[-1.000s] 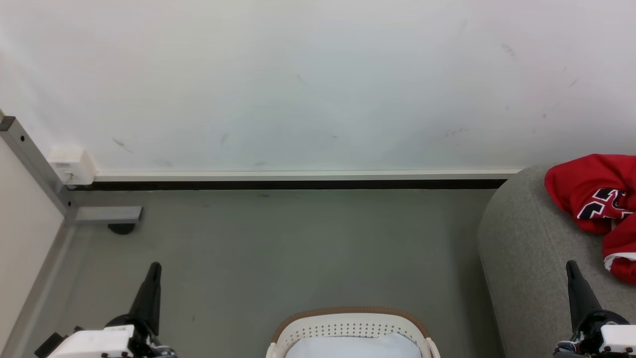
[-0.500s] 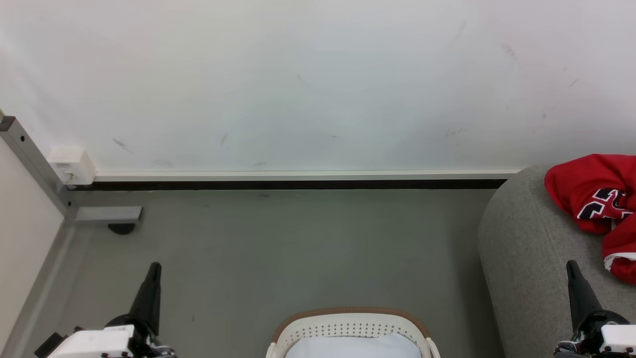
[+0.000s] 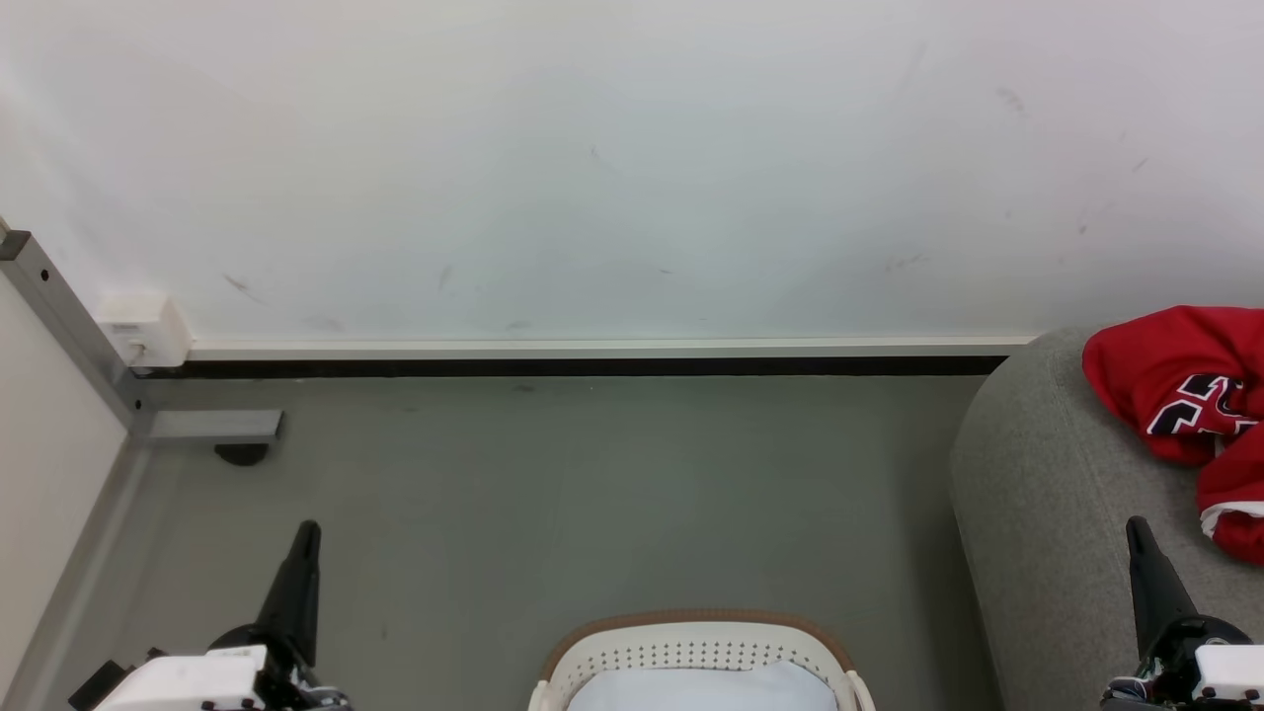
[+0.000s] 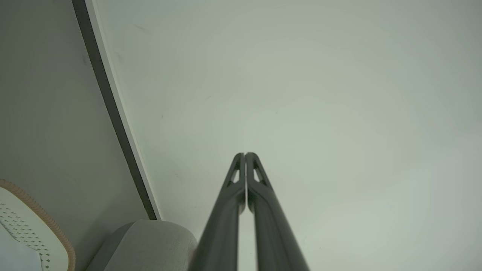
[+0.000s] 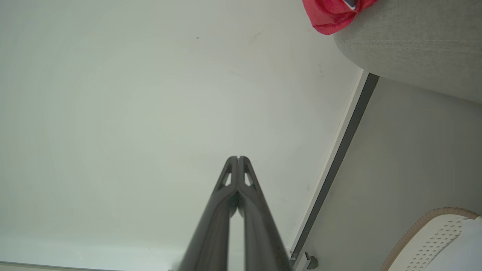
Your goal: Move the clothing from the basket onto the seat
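Observation:
Red clothing (image 3: pixel 1180 400) with navy-and-white numerals lies crumpled on the light grey seat (image 3: pixel 1047 504) at the right edge of the head view; a red corner of the clothing (image 5: pixel 331 15) hangs over the seat (image 5: pixel 414 41) in the right wrist view. The white basket (image 3: pixel 696 652) with a tan rim stands on the floor at bottom centre, a pale cloth inside it. My left gripper (image 3: pixel 308 528) is shut at lower left, holding nothing, its fingertips (image 4: pixel 245 155) pressed together. My right gripper (image 3: pixel 1134 523) is shut and empty in front of the seat, tips (image 5: pixel 238 158) together.
A white wall with a dark baseboard (image 3: pixel 592 365) runs across the back. A grey metal post and foot (image 3: pixel 212 427) stand at the left by a white wall box (image 3: pixel 143 328). Grey floor (image 3: pixel 553 494) lies between basket and wall.

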Tool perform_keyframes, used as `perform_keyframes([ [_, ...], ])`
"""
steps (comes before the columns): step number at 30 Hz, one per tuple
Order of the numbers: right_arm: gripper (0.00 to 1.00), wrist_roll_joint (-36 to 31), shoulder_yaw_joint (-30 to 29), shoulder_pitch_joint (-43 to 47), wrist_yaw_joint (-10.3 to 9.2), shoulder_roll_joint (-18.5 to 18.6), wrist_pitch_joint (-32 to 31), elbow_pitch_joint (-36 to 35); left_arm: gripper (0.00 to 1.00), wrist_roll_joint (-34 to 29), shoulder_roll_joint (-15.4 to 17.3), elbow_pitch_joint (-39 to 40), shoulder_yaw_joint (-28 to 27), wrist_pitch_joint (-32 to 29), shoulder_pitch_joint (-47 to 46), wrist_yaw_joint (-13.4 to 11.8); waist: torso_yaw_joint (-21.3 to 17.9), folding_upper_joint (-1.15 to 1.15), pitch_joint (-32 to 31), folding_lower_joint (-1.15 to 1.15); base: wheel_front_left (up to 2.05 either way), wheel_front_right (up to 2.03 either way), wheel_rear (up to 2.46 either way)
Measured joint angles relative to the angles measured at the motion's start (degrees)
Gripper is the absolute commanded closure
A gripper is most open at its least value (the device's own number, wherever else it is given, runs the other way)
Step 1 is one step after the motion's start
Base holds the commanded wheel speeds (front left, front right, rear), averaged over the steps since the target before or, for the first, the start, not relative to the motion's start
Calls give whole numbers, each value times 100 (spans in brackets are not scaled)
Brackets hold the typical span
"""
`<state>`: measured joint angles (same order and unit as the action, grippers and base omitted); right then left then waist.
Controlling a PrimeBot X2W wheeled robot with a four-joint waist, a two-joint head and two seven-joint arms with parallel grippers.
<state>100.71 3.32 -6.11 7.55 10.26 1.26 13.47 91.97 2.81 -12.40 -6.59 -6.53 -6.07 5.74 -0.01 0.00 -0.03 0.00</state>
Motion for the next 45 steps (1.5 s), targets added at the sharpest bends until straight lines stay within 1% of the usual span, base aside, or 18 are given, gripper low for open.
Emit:
perform_keyframes([
  [45, 100, 25, 37, -1, 0, 30, 33, -11, 100, 0, -1, 0, 0, 0, -1, 0, 0, 0, 0, 0, 0, 0, 0],
])
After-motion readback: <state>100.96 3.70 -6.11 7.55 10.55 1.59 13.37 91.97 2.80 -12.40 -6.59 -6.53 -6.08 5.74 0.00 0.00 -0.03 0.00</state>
